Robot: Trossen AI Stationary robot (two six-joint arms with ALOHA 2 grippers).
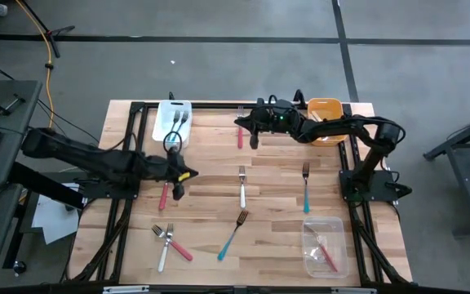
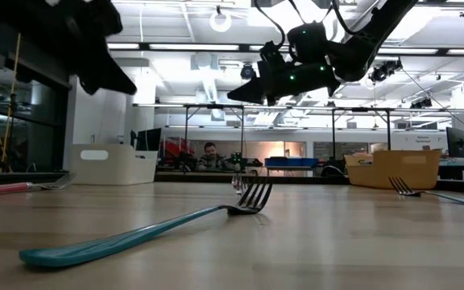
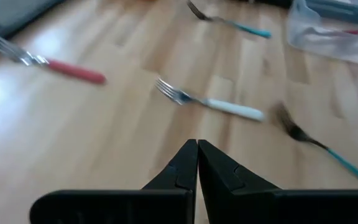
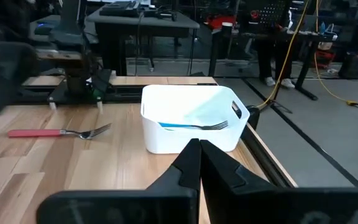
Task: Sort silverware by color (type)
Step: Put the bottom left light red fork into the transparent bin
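At the table's left I see my left gripper (image 1: 188, 174) closed and empty, moving well above the table to the right of a red fork (image 1: 164, 196). Behind it the white bin (image 1: 172, 120) holds two blue forks (image 1: 178, 124). Near the front edge lie a white fork (image 1: 165, 248) crossed with a red one (image 1: 174, 243), then a blue fork (image 1: 232, 234). Mid-table sits a white fork (image 1: 241, 186), another red fork (image 1: 240, 131) farther back. My right gripper (image 1: 240, 122) hangs closed and empty beside that red fork. Further right lie a blue fork (image 1: 306, 189), the orange bin (image 1: 325, 114) and the clear bin (image 1: 325, 247) with a red fork inside.
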